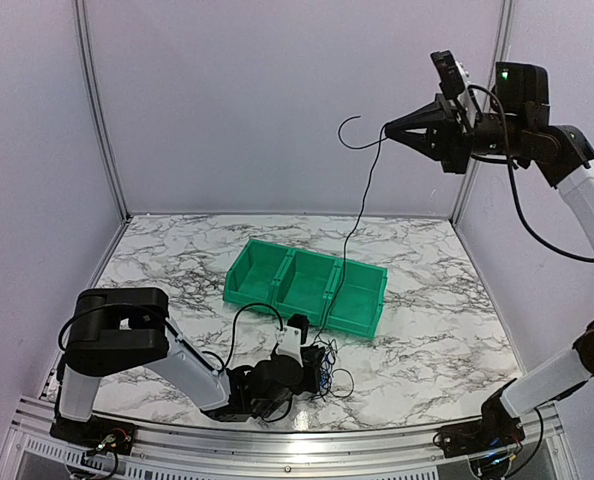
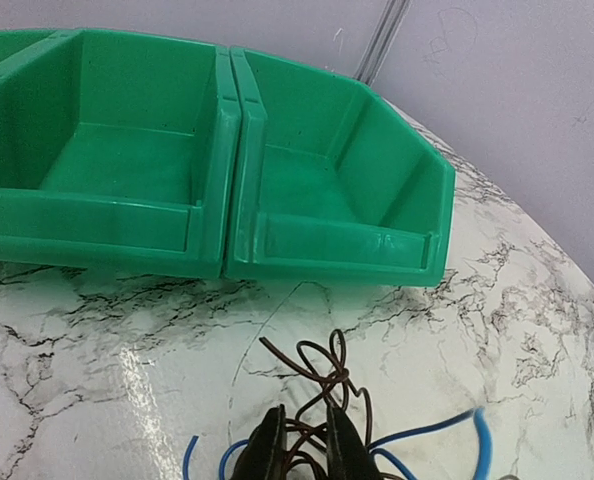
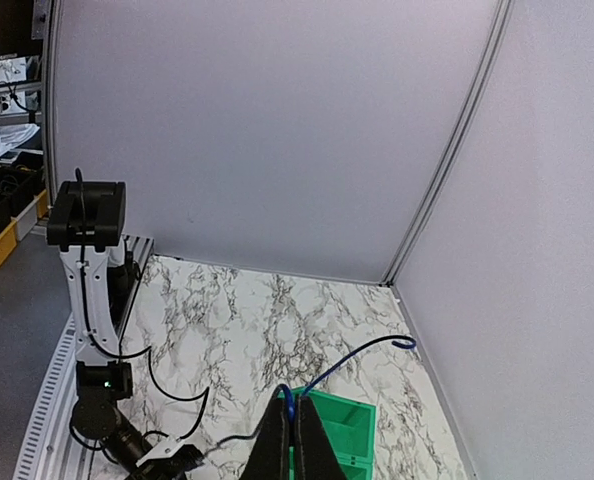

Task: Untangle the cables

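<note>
Cables (image 1: 324,378): a small knot of hair-fine dark and blue wire lying on the marble table (image 1: 167,260), just in front of the green bins (image 1: 305,283), toward the near edge
Lifted strand (image 1: 363,195): one wire runs from the knot up past the bins to the right gripper (image 1: 389,130), its free end curling beyond the fingers; it reads blue in the right wrist view, dark from above
Right gripper: raised high over the far right of the table, jaws pressed together on that strand
Left gripper (image 2: 305,438): down at the table, fingers narrowly apart astride the brownish-dark loops, blue wire to either side; whether they already pinch cannot be told
Step in hand: by my judgement, anchoring the knot low while one strand is drawn out above
Doing it well: pin only the dark loops and leave the lifted strand free to slide; draw upward slowly and along the strand's own line; ease off if the whole knot lifts, since that would mean it is tightening rather than freeing
Risk: so fine a wire could slip from the raised fingers or cinch the knot
Count, grippers: two
Count, bins: three, side by side
Count, strands: one lifted; those in the knot too entangled to number, though at least two blue ends show in the left wrist view
</note>
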Available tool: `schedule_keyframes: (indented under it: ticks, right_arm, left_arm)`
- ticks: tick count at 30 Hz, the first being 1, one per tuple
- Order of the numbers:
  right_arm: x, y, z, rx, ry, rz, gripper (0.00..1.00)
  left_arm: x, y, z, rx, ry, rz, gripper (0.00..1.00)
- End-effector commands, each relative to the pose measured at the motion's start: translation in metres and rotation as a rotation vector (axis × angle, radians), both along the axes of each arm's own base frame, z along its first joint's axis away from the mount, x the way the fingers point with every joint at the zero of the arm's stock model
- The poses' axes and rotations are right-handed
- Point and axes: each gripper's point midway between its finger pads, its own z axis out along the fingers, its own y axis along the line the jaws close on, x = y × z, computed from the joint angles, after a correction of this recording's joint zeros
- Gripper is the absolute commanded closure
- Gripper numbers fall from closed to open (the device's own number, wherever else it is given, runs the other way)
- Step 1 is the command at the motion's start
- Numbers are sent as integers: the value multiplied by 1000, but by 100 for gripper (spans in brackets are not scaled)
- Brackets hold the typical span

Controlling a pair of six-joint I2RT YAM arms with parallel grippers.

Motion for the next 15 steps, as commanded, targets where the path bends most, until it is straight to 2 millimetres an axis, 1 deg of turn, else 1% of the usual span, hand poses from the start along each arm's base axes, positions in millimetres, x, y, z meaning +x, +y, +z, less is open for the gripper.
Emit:
schedule_keyframes:
  ticks: [1,5,8,10,12,13,15]
  right_arm:
    - [-2,-15,41,85,-82,-26,100]
    - [2,-31,73,142,-141,-88,100]
    - [5,-46,98,193,-173,-132,100]
    - [9,-55,111,222,-182,-161,100]
    - [15,-60,117,245,-173,-180,100]
    - [19,-61,116,250,-164,-187,100]
    - [30,-62,108,251,-137,-210,100]
  left_arm:
    - [-1,5,-17,36,11,-9,87]
    - [-1,5,-17,34,11,-8,89]
    - [-1,6,-17,34,10,-8,93]
    - [-1,6,-18,34,9,-8,95]
    - [-1,6,-17,32,8,-8,95]
    - [-1,5,-16,31,6,-9,94]
    - [0,5,-11,34,-7,-9,89]
